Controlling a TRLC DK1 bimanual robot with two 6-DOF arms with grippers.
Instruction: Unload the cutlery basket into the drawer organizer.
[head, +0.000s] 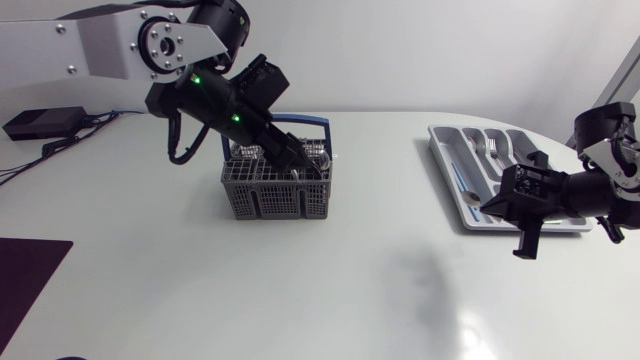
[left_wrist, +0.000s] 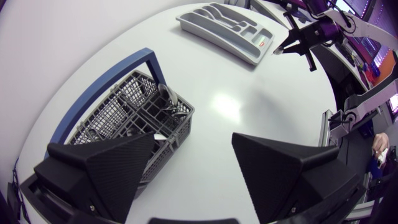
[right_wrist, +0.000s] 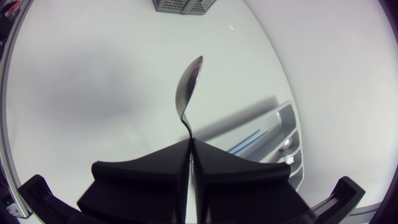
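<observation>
Left end effector (left_wrist: 194, 140), toward the tabletop's far edge, angles down with fingers spread wide. Right end effector (right_wrist: 189, 142), near the right edge, clamps a spoon (right_wrist: 188, 87).

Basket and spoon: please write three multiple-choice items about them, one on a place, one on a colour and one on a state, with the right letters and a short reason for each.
1. The basket stands:
A. on a shelf
B. under the left jaws
C. under the right jaws

2. Its handle is:
A. blue
B. red
C. yellow

3. The right jaws are:
A. open and empty
B. shut on a fork
C. shut on a spoon

Answers:
1 B, since the head view shows the left jaws over the basket.
2 A, since both the head view and the left wrist view show the handle blue.
3 C, since the right wrist view shows the spoon's stem pinched from both sides, with its bowl ahead.
</observation>
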